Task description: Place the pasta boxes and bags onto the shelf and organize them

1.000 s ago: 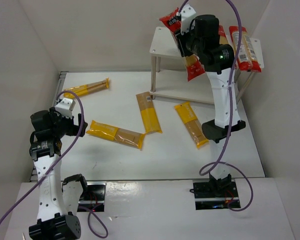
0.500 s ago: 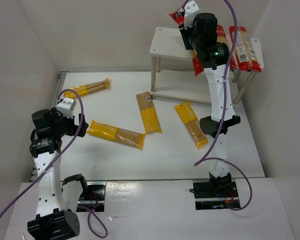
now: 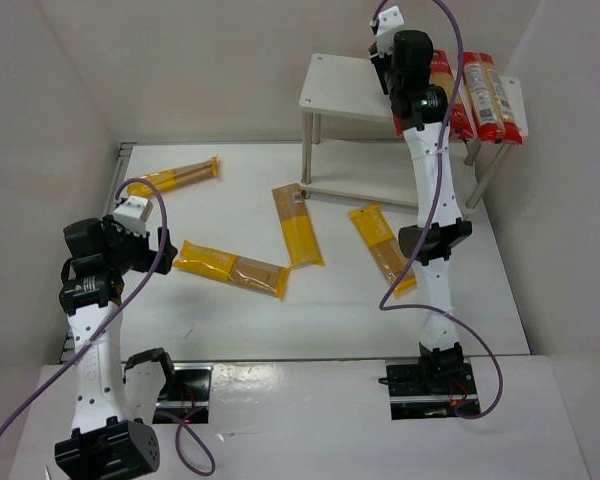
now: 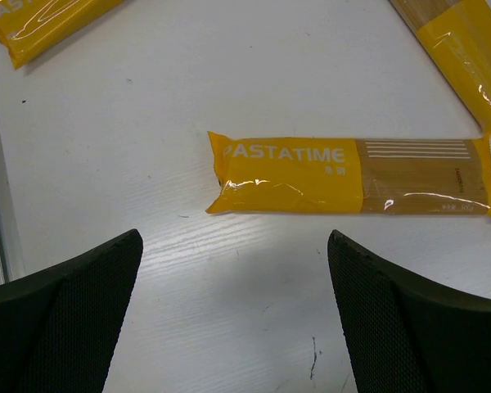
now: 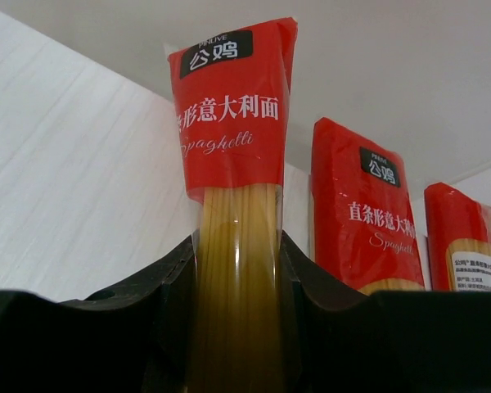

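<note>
My right gripper (image 5: 237,286) is shut on a red spaghetti pack (image 5: 233,123) with a clear window and holds it over the top board of the white shelf (image 5: 74,164). Two more red packs (image 5: 364,213) lie on that board to its right. In the top view the right gripper (image 3: 383,62) is above the shelf (image 3: 330,88), and the arm hides most of the held pack. My left gripper (image 4: 233,327) is open and empty above the table, just short of a yellow pack (image 4: 356,176). In the top view the left gripper (image 3: 145,238) is at the left.
Several yellow packs lie on the table: one at the far left (image 3: 175,177), one in front of the left gripper (image 3: 230,267), one in the middle (image 3: 297,225) and one beside the right arm (image 3: 383,248). White walls close in the sides.
My right arm has stretched out and carried the red pack to the right over the shelf's top board, next to the other red packs. The left arm has hardly moved.
</note>
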Available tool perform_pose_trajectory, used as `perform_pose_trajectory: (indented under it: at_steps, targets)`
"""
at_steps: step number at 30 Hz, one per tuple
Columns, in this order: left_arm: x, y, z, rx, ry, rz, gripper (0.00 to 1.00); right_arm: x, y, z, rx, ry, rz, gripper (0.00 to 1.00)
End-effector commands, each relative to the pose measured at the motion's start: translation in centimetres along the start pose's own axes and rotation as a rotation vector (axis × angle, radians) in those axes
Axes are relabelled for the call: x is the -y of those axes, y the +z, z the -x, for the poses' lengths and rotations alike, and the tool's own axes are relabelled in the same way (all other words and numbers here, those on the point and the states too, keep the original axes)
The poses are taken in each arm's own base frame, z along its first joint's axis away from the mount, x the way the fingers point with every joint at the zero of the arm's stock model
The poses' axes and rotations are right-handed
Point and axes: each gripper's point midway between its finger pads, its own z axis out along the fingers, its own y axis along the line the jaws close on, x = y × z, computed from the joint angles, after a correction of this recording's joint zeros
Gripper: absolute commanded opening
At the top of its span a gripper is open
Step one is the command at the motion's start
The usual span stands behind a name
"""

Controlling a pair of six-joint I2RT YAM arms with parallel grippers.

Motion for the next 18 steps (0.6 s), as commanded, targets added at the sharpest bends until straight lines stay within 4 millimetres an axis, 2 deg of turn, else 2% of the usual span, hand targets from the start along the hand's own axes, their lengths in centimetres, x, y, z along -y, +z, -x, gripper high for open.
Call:
perform_pose_trajectory:
  at_steps: [1, 6, 8, 10, 11, 12, 13, 15, 16, 18]
  targets:
    - [0.0, -0.5, 1.8, 0.047, 0.054, -0.010, 0.99, 3.5, -0.2, 3.7, 0.149, 0.055, -0.108, 0.00]
    - [-0.1, -0.3, 1.6, 0.039, 0.050, -0.012, 0.99, 2.7, 0.8, 2.5, 0.119, 0.045, -0.095, 0.00]
    - [-0.1, -0.3, 1.6, 0.039, 0.050, -0.012, 0.99, 2.7, 1.2, 1.4, 0.088, 0.048, -0.092, 0.00]
    - [-0.1, -0.3, 1.6, 0.039, 0.050, -0.012, 0.99, 2.4, 1.2, 1.1, 0.077, 0.069, -0.086, 0.17]
    - [-0.1, -0.3, 1.6, 0.039, 0.050, -0.012, 0.99, 2.3, 1.2, 0.8, 0.064, 0.065, -0.080, 0.28]
    - [-0.1, -0.3, 1.6, 0.039, 0.050, -0.012, 0.99, 2.5, 0.8, 1.1, 0.072, 0.081, -0.083, 0.55]
    - [-0.1, -0.3, 1.6, 0.039, 0.050, -0.012, 0.99, 2.3, 0.8, 0.8, 0.058, 0.090, -0.076, 0.69]
    - [-0.1, -0.3, 1.6, 0.039, 0.050, -0.012, 0.99, 2.1, -0.3, 1.6, 0.074, 0.110, -0.037, 0.95]
    - [-0.1, -0.3, 1.6, 0.039, 0.050, -0.012, 0.99, 2.0, -0.7, 1.9, 0.079, 0.119, -0.023, 1.00]
    - [-0.1, -0.3, 1.6, 0.039, 0.050, -0.012, 0.99, 1.5, -1.6, 2.7, 0.096, 0.151, 0.028, 1.00]
